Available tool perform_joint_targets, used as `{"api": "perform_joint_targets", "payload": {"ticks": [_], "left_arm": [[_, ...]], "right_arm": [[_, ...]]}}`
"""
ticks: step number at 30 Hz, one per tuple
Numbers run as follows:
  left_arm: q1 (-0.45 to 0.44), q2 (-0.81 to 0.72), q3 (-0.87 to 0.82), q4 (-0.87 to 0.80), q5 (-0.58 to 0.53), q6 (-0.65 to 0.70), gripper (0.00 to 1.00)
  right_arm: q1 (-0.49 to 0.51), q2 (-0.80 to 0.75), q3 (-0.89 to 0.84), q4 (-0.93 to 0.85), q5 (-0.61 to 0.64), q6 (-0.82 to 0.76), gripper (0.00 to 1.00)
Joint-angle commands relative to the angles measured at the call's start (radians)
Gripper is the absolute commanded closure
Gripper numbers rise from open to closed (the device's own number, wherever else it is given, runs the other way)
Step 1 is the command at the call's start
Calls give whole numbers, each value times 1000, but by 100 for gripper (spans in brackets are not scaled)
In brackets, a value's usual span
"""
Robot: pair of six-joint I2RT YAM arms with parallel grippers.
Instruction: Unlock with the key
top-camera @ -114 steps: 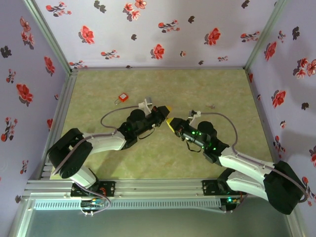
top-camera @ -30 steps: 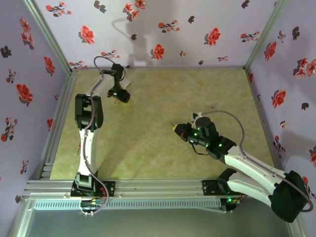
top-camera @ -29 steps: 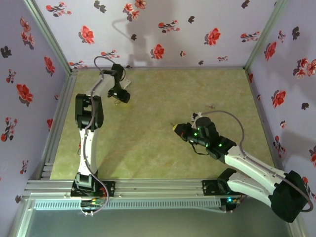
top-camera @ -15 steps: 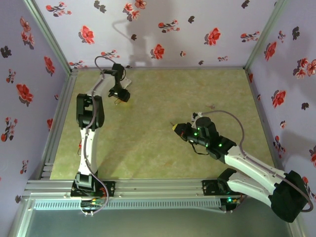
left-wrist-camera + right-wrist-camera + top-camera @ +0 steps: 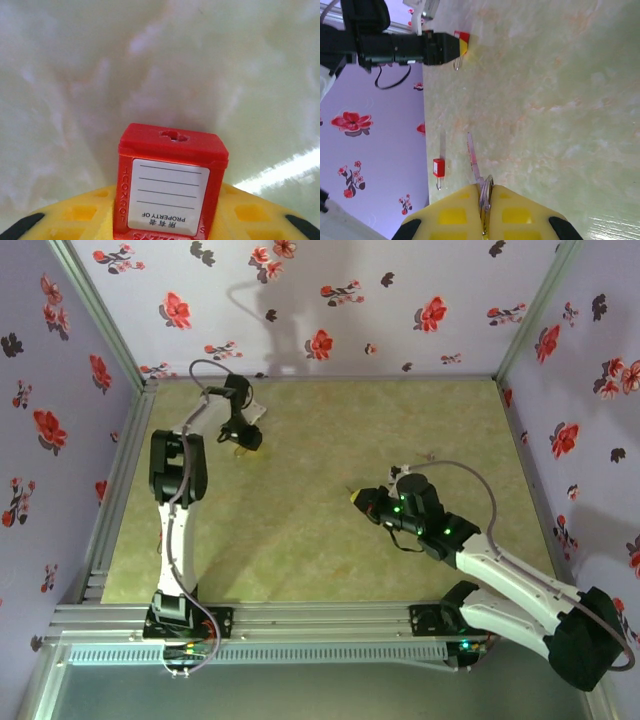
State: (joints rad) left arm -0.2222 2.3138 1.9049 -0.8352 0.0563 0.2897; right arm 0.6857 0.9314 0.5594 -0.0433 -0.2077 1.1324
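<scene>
Above the middle of the table, the right gripper (image 5: 356, 497) is pinched fully closed on the key (image 5: 474, 157). The thin blade juts out past the yellow fingertips (image 5: 512, 212). Far left and well apart from it, the left gripper (image 5: 243, 439) has the red padlock (image 5: 170, 200) between its yellow pads (image 5: 85, 217). The pads appear to press both flanks, though the firmness of the hold cannot be told. The keyhole (image 5: 171, 135) faces to one side, and the wire shackle (image 5: 457, 64) sticks out on the other.

The step in hand looks to be securing the lock before the two meet. Doing it well likely calls for a square, steady clamp on the body and the keyhole turned toward the key. The blade should then line up dead straight, since so slim a key could skid off the slot.

A second padlock (image 5: 438, 167) lies by the left wall. The table (image 5: 300, 560) is a pale green marbled mat, edged by an aluminium rail (image 5: 300, 618). Lilac walls (image 5: 330, 300) with red flowers close it in.
</scene>
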Motion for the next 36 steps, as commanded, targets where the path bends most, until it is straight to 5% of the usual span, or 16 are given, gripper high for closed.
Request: {"api": "perform_joint_targets", "payload": {"ticks": [1,7,13,23,36], "left_arm": [[-32,-191,-155,131,103,32,72],[-160,-611,-588,464,313,208,73],[-386,-915,-896,653,379,485,75],[-589,-983,-883,622,270,605,79],[-649,-968,-873,693,238,592,81]], "right_arm": [[-32,-30,68,-113,-26,-90,100],[-107,-82,200,-347,-129,-254,100],[-113,-44,375,-569,-205,-426,100],[-106,18,416,-612,-343,-481,100],[-61,55,345,-541,-343,-444,100]]}}
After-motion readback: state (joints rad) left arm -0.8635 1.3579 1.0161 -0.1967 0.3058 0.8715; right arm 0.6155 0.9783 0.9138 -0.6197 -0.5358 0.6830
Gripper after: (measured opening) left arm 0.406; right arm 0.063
